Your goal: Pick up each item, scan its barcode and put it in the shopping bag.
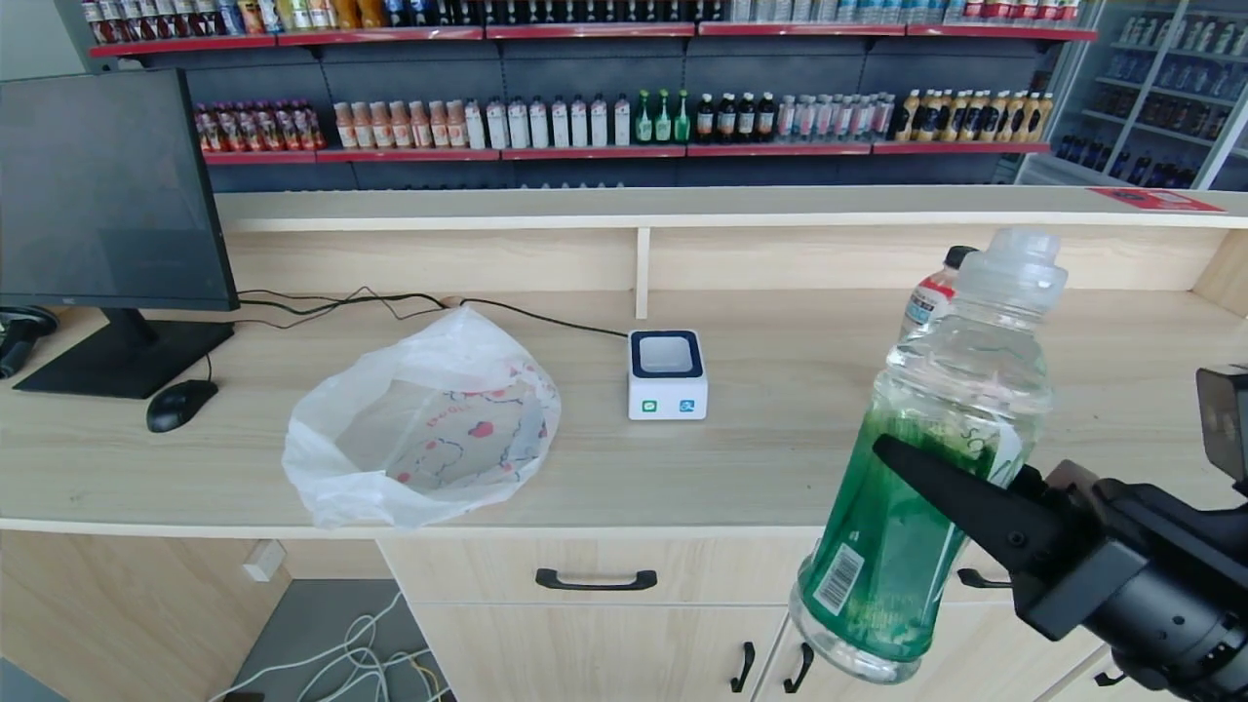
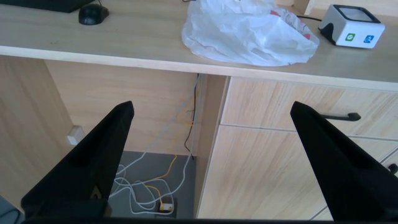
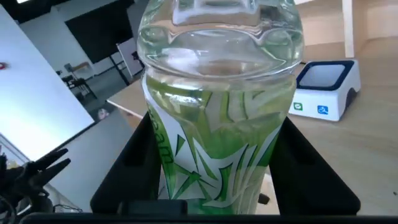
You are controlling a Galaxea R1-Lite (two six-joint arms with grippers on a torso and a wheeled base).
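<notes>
Right gripper [image 3: 217,186]: closed on the green-label bottle [image 1: 960,390], one finger on each side of the label. The bottle is held at mid-body, in the air, clear of the counter [image 1: 741,468]. In the head view it is seen at the right, over the counter's front edge. It is tilted, cap up and base down towards the robot's left. A barcode [image 1: 840,578] is seen low on the bottle, near the base, facing the head camera. Clear liquid is seen inside.

Left gripper [image 2: 211,168]: fingers spread wide, nothing held. It is parked low, in front of the cabinet fronts below the counter edge.

Scanner [image 1: 667,373]: white box, placed mid-counter, window up. The held bottle is well apart from it, on the robot's right.

Shopping bag [image 1: 419,429]: white plastic, laid on the counter just left of the scanner, mouth open and facing up.

A second bottle [image 1: 931,292], red-labelled with a dark cap, is partly hidden behind the held one; it cannot be told what it stands on.

A monitor [image 1: 107,195] and mouse [image 1: 180,403] are placed at the counter's far left. Stocked drink shelves [image 1: 585,122] are seen behind the counter.
</notes>
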